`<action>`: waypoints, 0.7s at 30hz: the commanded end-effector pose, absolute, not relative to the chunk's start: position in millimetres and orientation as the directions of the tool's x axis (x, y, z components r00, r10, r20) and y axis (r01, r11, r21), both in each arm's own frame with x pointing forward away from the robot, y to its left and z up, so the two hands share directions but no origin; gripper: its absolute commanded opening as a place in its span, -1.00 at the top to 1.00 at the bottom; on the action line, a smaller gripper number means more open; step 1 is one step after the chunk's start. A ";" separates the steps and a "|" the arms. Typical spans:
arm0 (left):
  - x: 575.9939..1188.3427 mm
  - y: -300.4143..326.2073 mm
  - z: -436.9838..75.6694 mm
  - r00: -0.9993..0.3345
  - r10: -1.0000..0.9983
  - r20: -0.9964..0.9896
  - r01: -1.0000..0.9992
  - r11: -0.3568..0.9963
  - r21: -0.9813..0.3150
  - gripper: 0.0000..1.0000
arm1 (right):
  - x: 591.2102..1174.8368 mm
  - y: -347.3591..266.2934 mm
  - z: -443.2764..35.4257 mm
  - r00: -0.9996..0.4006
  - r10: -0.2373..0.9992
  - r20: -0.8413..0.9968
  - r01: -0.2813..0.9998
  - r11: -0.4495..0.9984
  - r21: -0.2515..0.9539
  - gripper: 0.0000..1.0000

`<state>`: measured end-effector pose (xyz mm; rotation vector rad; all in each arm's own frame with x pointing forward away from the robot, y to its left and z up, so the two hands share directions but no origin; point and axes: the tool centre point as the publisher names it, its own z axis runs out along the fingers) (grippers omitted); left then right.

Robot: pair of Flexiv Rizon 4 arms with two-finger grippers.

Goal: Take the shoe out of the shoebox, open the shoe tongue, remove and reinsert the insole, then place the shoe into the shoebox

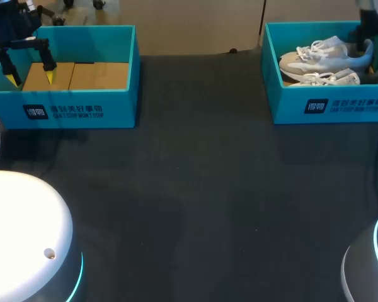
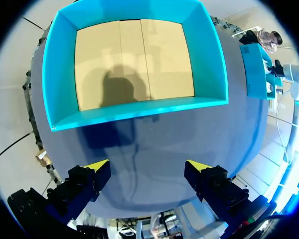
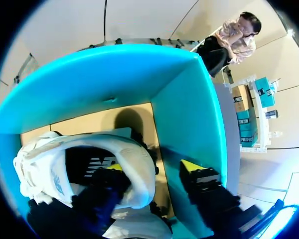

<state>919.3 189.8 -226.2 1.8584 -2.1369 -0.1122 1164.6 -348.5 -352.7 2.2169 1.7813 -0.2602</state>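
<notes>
On the dark table [image 1: 195,207], seen from above, two turquoise boxes stand well apart. The left box [image 1: 82,110] shows only its cardboard floor, and my left gripper [image 1: 30,78] hangs over its near-left corner with fingers spread. The right shoebox [image 1: 331,104] holds white shoes [image 1: 321,60], and my right arm comes down into it at the far right edge.

From my left wrist, I see the left box [image 2: 134,117] just ahead of my left gripper [image 2: 147,169], nothing between the spread fingers.

From my right wrist, my right gripper [image 3: 152,172] is inside the shoebox [image 3: 184,114]. One finger is in the opening of the white shoe [image 3: 134,164], the other outside its heel wall. They are spread, and I cannot tell that both touch.

The shoe lies in its box. This fits just having put it back.
</notes>
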 end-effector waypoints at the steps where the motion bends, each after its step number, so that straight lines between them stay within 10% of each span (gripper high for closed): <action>1: 918.9 190.2 -225.5 -0.114 -0.978 0.176 -0.954 0.157 0.256 -1.00 | 1162.3 -347.7 -346.9 0.221 0.926 -0.306 0.975 -0.197 0.107 -1.00; 21: 918.9 190.2 -225.5 -0.114 -0.978 0.176 -0.954 0.157 0.256 -1.00 | 1129.6 -303.3 -283.5 0.207 0.965 -0.162 0.977 -0.197 0.080 -1.00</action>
